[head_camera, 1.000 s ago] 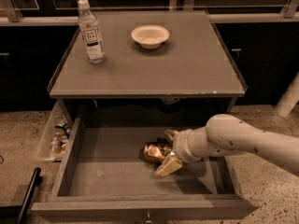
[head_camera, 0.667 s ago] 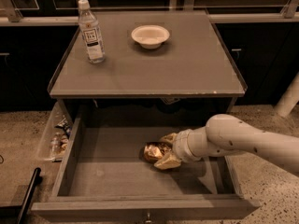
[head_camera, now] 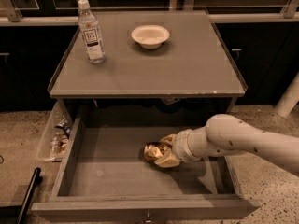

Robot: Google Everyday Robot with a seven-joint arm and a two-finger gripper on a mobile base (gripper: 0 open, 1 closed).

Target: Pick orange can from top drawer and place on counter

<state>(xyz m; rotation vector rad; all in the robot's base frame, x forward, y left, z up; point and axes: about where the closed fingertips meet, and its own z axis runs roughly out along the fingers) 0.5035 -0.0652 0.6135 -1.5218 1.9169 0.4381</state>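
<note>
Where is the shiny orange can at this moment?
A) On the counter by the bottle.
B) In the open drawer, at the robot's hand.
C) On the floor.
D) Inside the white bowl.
B: the orange can lies on the bottom of the open top drawer, with the hand right at it; the counter bears a bottle and a bowl.

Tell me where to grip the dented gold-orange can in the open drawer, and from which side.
Grip the dented gold-orange metal can across its mid-body, coming from the view's right and above: it seems to lie on its side on the grey wooden drawer's floor, clear of the walls. The robot's hand is there, against the can.
</note>
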